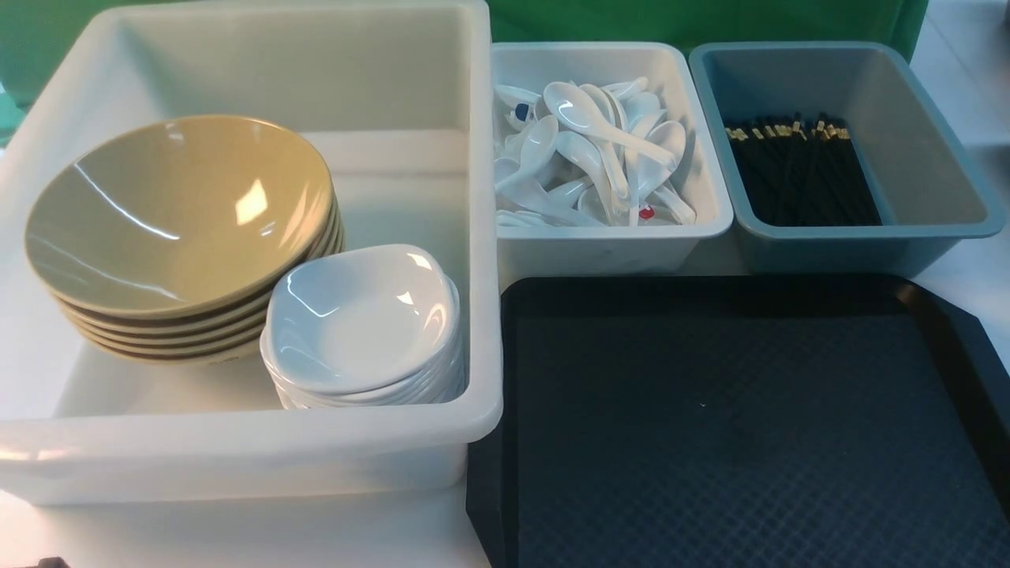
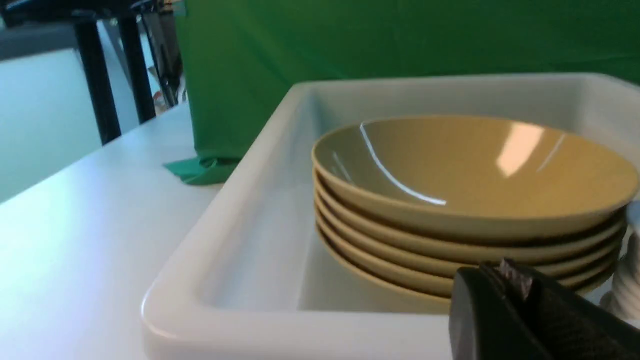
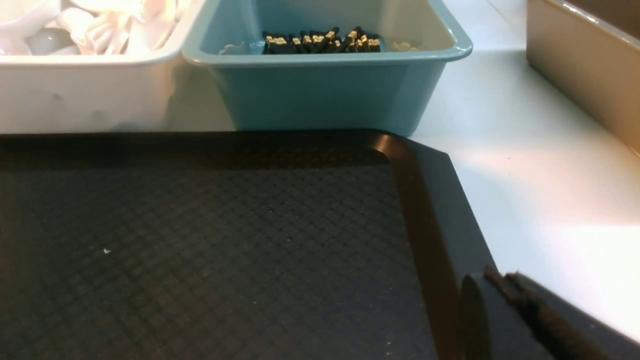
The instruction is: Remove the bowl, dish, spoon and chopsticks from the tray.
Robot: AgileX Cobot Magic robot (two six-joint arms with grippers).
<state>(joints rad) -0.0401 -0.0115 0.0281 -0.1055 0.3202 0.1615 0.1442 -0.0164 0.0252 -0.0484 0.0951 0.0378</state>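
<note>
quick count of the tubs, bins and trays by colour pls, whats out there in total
white: 2, the large white tub and the small white tub
grey-blue: 1, the grey-blue bin
black: 1, the black tray
beige: 1, the beige tub, only partly in the right wrist view
total: 5

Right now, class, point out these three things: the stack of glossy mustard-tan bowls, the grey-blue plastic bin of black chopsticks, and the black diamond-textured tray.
Stack of glossy mustard-tan bowls (image 1: 177, 209): front view, top bowl's inside.
Grey-blue plastic bin (image 1: 923, 150): front view, inner right wall.
Black diamond-textured tray (image 1: 710, 426): front view, bare textured floor.
</note>
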